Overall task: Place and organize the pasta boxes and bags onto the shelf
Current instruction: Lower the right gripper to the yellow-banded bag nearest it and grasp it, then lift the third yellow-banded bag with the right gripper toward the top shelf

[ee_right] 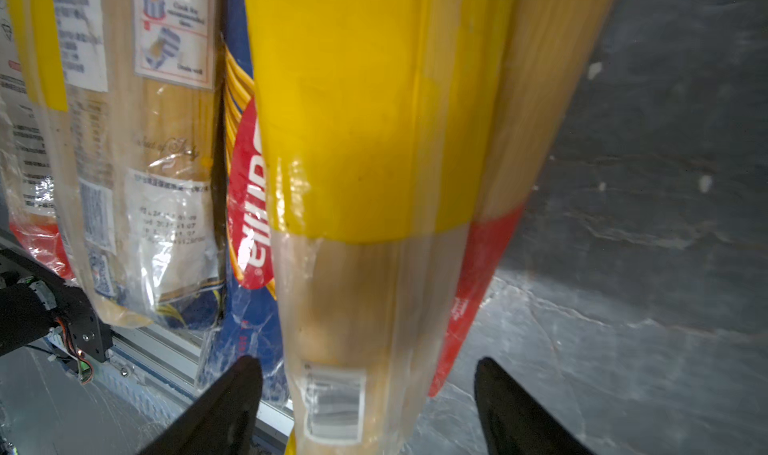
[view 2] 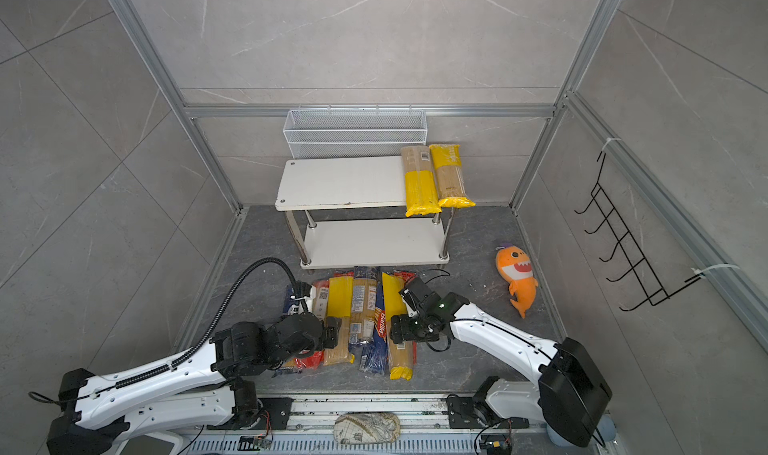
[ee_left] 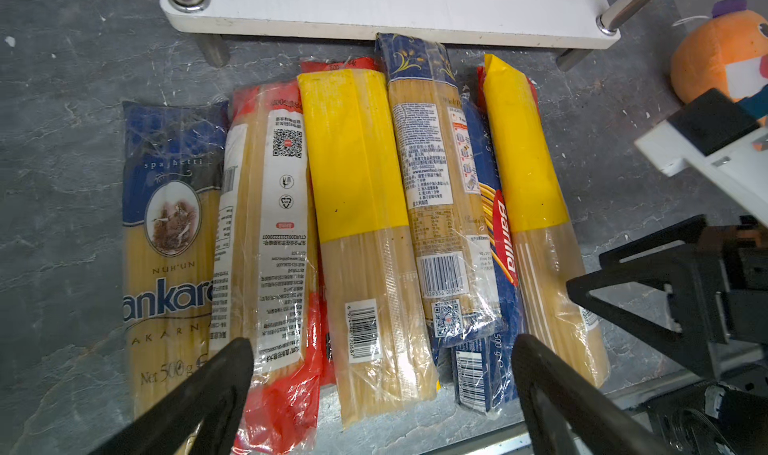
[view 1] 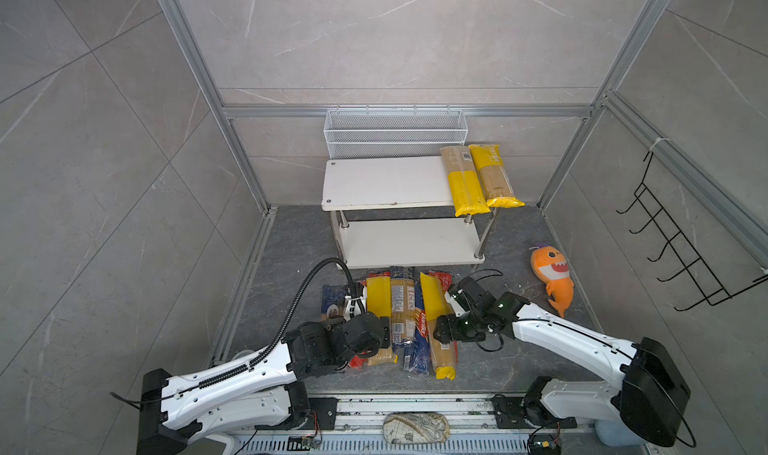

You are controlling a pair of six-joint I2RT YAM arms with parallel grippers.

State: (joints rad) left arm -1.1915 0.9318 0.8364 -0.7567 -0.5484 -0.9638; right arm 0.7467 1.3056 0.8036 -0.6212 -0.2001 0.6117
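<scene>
Located shelf (view 1: 386,183) at rear ctr of floor, below mesh basket (view 1: 395,133). Counted two yellow-ended packs (view 1: 467,183) lying side by side across R end of top board, near ends overhanging front edge. Found other packs in a row on floor just in front of shelf: Ankara pack (ee_left: 170,241), red-ended pack (ee_left: 266,232), mid yellow pack (ee_left: 361,224), blue-topped pack (ee_left: 432,174), Barilla pack (ee_left: 500,232), then outermost yellow pack (ee_left: 536,208) at R. Observed L gripper (ee_left: 382,347) above near end of row, fingers spread wide, holding nothing. Observed R gripper (ee_right: 366,363) low over outermost yellow pack, fingers wide apart astride it, gap visible on one side, not clamped. Noted plush toy (view 1: 552,278) on floor R of row, apart from it.
</scene>
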